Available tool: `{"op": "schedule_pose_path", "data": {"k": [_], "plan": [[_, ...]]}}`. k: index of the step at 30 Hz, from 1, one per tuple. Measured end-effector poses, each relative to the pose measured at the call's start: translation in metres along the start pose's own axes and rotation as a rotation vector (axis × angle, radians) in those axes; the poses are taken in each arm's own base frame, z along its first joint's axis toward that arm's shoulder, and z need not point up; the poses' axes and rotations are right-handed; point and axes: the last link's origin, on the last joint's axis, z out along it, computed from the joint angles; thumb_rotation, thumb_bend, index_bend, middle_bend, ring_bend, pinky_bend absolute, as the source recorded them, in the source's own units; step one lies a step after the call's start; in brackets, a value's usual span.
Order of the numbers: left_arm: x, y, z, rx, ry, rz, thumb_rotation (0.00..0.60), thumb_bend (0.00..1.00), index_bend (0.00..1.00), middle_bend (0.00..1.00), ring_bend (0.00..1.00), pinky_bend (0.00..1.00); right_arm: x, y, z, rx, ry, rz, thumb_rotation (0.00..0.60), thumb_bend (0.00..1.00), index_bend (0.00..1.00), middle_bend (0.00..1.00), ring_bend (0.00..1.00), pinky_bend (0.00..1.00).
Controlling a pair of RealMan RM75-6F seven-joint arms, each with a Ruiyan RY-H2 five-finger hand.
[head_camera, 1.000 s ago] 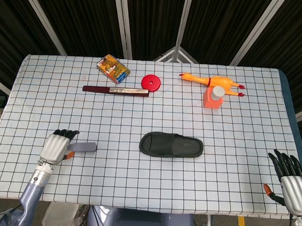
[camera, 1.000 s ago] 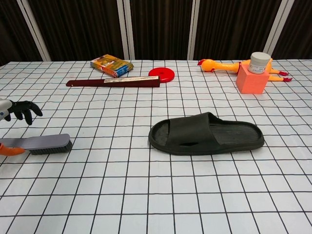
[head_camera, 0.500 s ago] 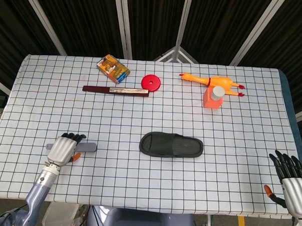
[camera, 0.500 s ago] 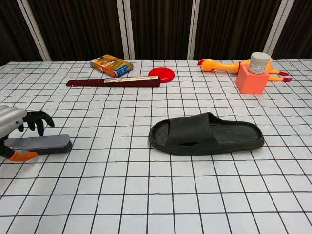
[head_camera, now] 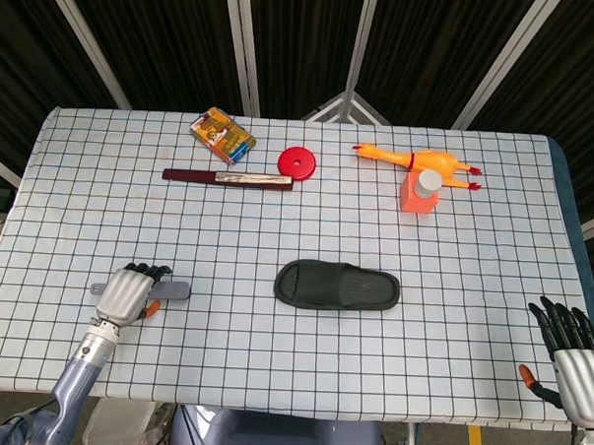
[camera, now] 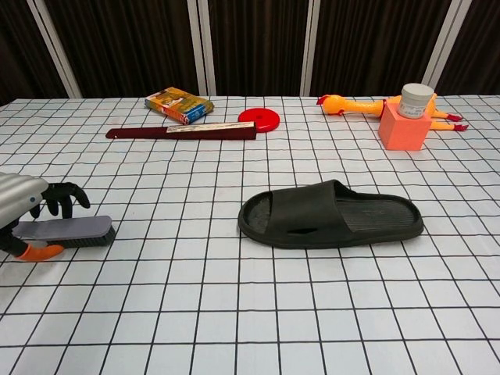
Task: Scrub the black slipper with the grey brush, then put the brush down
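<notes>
The grey brush [camera: 69, 231] lies flat on the table [head_camera: 306, 233] near its front left corner, bristles down. The left hand [head_camera: 126, 292] is positioned over the brush handle; its dark fingers [camera: 61, 197] curl down over the far side of the handle and its orange-tipped thumb [camera: 35, 251] sits at the near side. Whether the fingers actually clamp the handle cannot be told.

The right hand [head_camera: 570, 355] is at the front right corner of the table, fingers spread apart and holding nothing.

The black slipper [camera: 330, 215] lies sole down near the middle of the table, toward the front edge, well apart from the brush.

Along the back edge stand a snack box [head_camera: 222, 134], a dark red folded hand fan and a red disc [head_camera: 297, 162].
</notes>
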Motion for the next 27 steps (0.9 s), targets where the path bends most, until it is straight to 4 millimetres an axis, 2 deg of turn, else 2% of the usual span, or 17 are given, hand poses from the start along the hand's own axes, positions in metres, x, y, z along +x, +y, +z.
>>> {"op": "schedule_pose_path", "data": {"k": [18, 27], "plan": [[0.0018, 0.0018, -0.0018, -0.014, 0.015, -0.006, 0.6, 0.45, 0.4, 0.52, 0.46, 0.5, -0.0002, -0.0013, -0.0018, 0.005, -0.005, -0.003, 0.6, 0.34, 0.0, 0.0, 0.0, 0.0], [0.0059, -0.0009, 0.0057, 0.017, 0.044, -0.065, 0.6, 0.53, 0.55, 0.66, 0.59, 0.64, -0.0012, -0.0025, -0.0011, 0.01, -0.012, -0.006, 0.6, 0.34, 0.0, 0.0, 0.0, 0.0]]}}
